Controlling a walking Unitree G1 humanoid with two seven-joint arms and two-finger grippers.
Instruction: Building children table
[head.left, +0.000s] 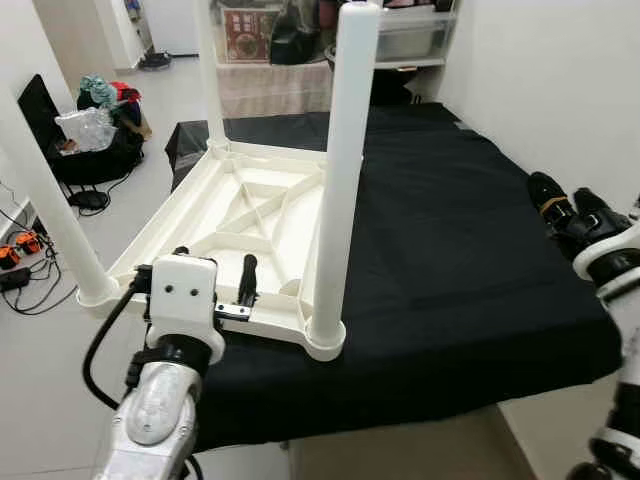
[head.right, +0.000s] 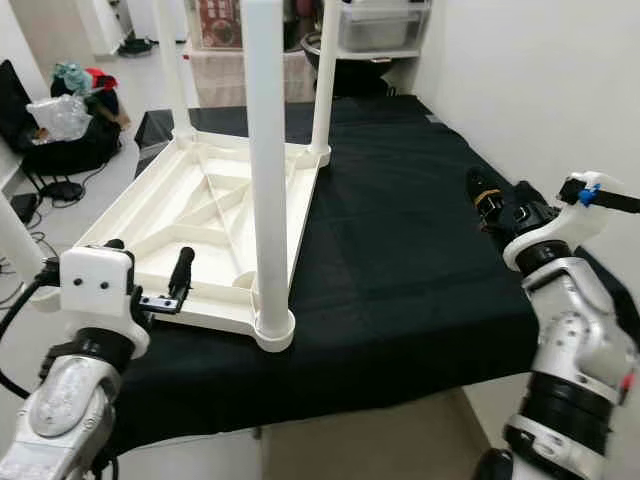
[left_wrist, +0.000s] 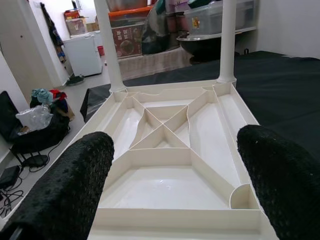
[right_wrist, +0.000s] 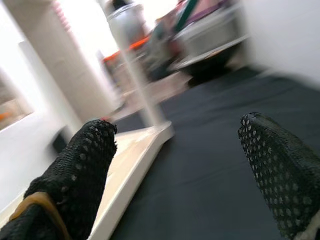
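Observation:
A white plastic children's table lies upside down on a black-covered surface, its ribbed underside facing up. Legs stand upright in its corners: the near right leg, the near left leg and two far legs. My left gripper is open at the table's near edge between the two near legs, with nothing between its fingers. Off to the right, my right gripper hovers open above the black cloth, apart from the table, and it holds nothing.
Shelves with storage boxes stand behind the surface. On the floor at the left lie a black bag with clothes and cables. A white wall closes the right side. The cloth's front edge is near me.

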